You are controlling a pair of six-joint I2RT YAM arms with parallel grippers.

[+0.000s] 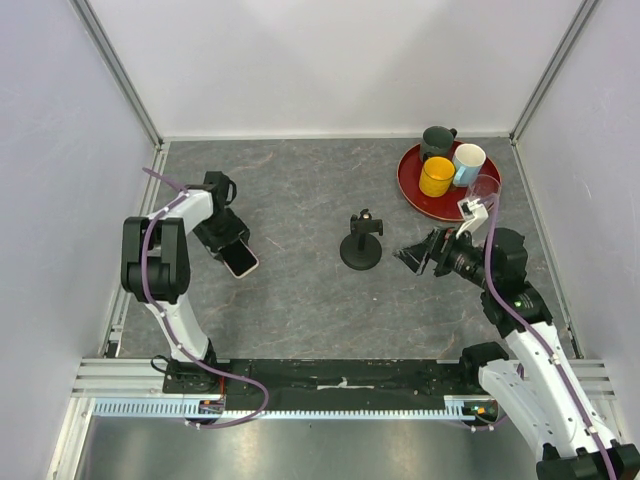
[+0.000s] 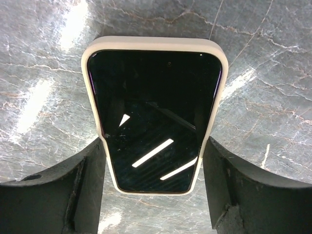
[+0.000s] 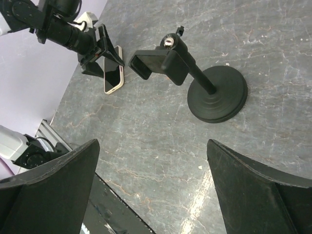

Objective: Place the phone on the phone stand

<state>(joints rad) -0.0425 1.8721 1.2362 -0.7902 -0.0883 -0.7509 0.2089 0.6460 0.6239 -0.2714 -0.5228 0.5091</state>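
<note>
The phone point(image 1: 240, 260) lies on the grey table at the left, black screen up in a pale cream case point(image 2: 153, 117). My left gripper point(image 1: 228, 245) straddles its far end, and both fingers point(image 2: 92, 170) press against the case edges. The right wrist view shows the phone point(image 3: 113, 77) flat on the table under that gripper point(image 3: 100, 48). The phone stand point(image 1: 361, 245) is upright mid-table, a black disc base point(image 3: 217, 95) with an empty angled cradle point(image 3: 156, 61). My right gripper point(image 1: 415, 252) hovers just right of the stand, open point(image 3: 152, 146), holding nothing.
A red tray point(image 1: 410, 190) at the back right carries a dark green mug point(image 1: 437, 142), a yellow mug point(image 1: 436, 176) and a light blue mug point(image 1: 468, 163). White walls enclose the table on three sides.
</note>
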